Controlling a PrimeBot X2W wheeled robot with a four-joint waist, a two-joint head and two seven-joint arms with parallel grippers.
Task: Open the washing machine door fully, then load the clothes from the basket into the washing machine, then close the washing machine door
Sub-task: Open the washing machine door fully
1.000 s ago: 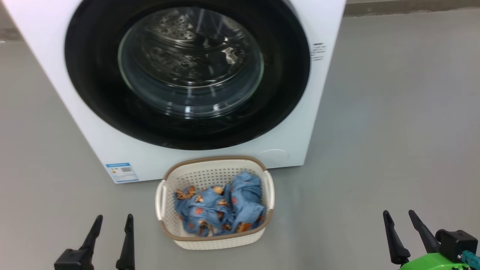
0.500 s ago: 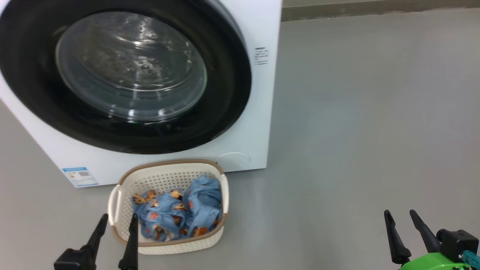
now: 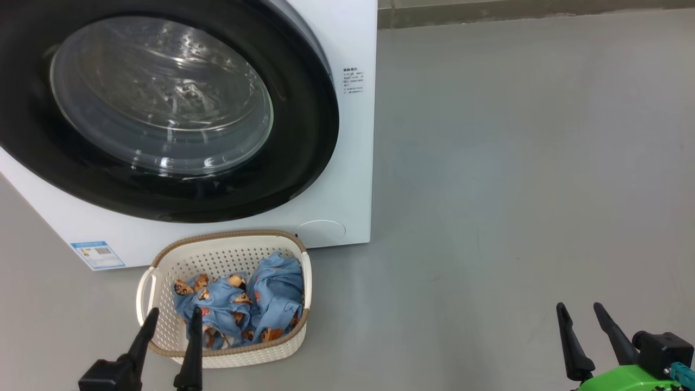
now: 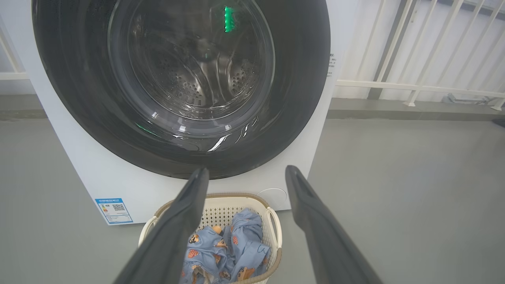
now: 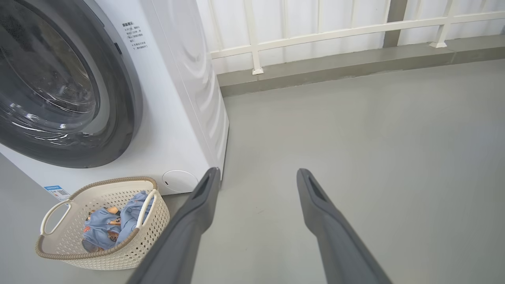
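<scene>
- Ahead of the left gripper point(image 3: 174, 312) — fingers moderately apart, holding nothing — stands the basket point(image 3: 228, 235) on the grey floor point(image 3: 516, 190); in the head view the fingertips overlap its near rim.
- Inside the basket: the clothes point(image 3: 239, 309), bunched toward the side nearer the right gripper point(image 3: 578, 308).
- Beyond the basket, farther from both grippers: the washing machine point(image 3: 350, 179), with the washing machine door point(image 3: 304, 108) slightly ajar.
- Over bare floor, well apart from the basket: the right gripper — fingers parted, empty.
</scene>
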